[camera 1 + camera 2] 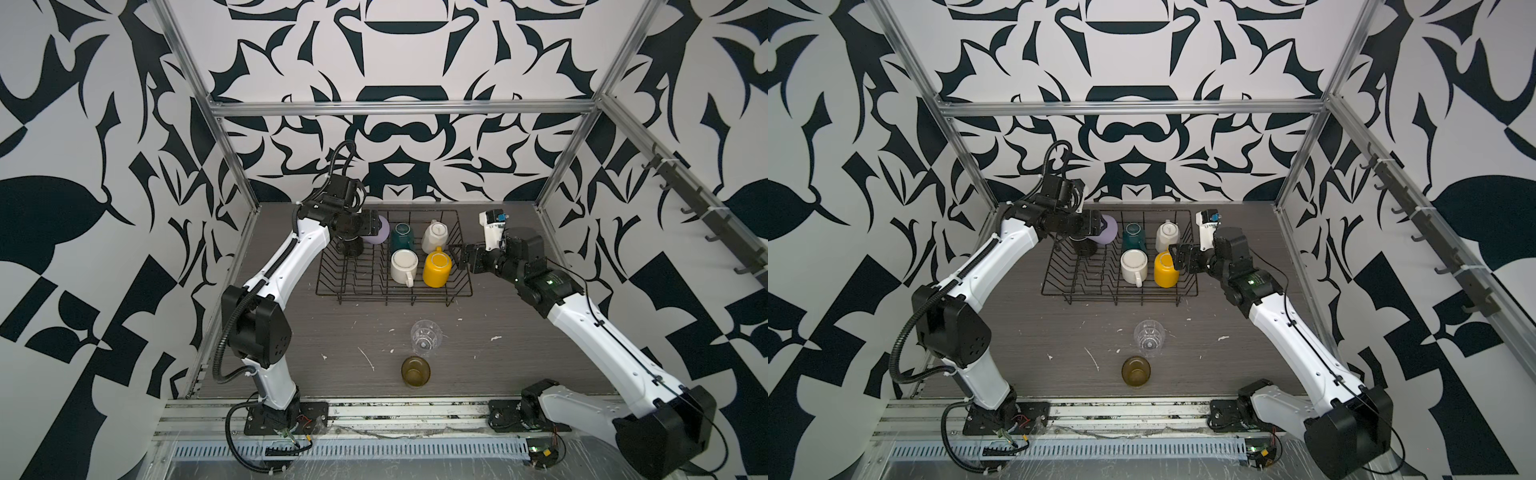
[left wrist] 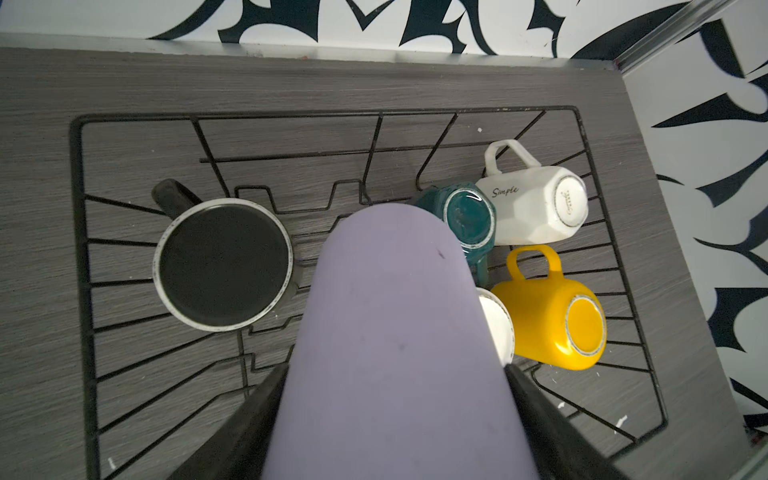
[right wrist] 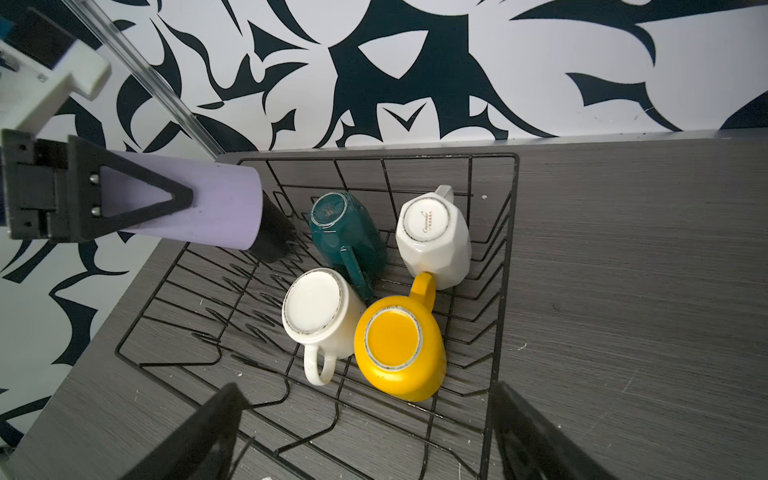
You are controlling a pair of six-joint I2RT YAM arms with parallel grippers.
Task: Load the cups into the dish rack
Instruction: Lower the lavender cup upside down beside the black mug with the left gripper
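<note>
Mugs sit bases-up in the dish rack [image 1: 395,293]: teal mug [image 1: 402,237], faceted white mug [image 1: 435,237], plain white mug [image 1: 404,266] and yellow mug [image 1: 436,269]. The left gripper [image 1: 372,226] is clamped on the lilac tumbler [image 2: 395,332], held beside the black mug [image 2: 224,266]. The right gripper [image 1: 460,257] hangs spread wide beside the yellow mug. The clear glass [image 1: 426,336] and amber glass [image 1: 415,371] stand on the table [image 1: 332,345].

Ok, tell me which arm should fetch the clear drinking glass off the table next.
Right. The right gripper stands open and empty beside the black wire dish rack; the left gripper is shut on the lilac tumbler above the rack.
</note>
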